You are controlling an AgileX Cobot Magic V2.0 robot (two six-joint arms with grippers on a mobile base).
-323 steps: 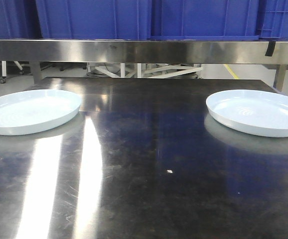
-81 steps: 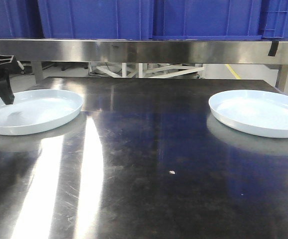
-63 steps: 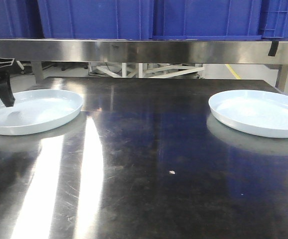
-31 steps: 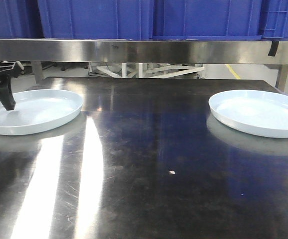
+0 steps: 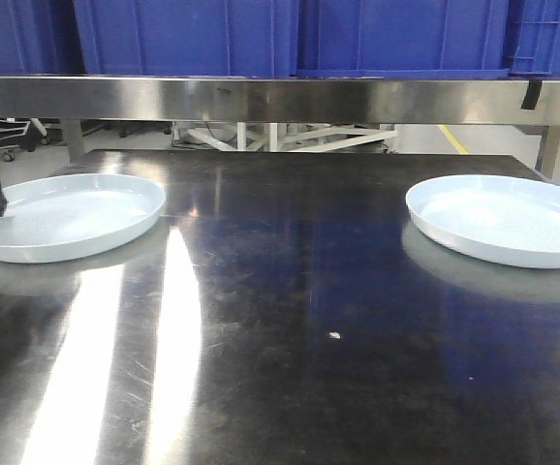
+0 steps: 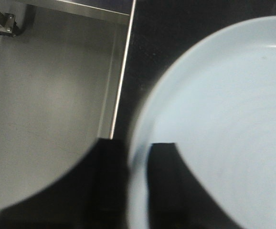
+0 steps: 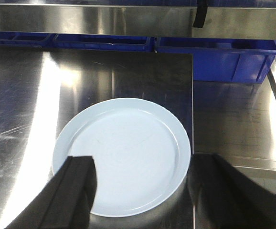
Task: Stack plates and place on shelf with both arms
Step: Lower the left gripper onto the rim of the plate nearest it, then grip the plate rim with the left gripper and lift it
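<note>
One shelf (image 5: 280, 98) runs across the top of the front view, with four blue crates (image 5: 183, 34) above it, each only partly seen; below is one dark surface (image 5: 290, 320); on it lie two plates, well apart, the left plate (image 5: 77, 215) at middle left and the right plate (image 5: 503, 218) at middle right; there are two hands; the right hand (image 7: 145, 160) has its fingers wide apart, with the right plate seen between them; the left hand (image 6: 138, 183) has one finger on each side of the left plate's rim, and I cannot tell whether it presses; one pale speck (image 5: 334, 335) lies near the centre.
</note>
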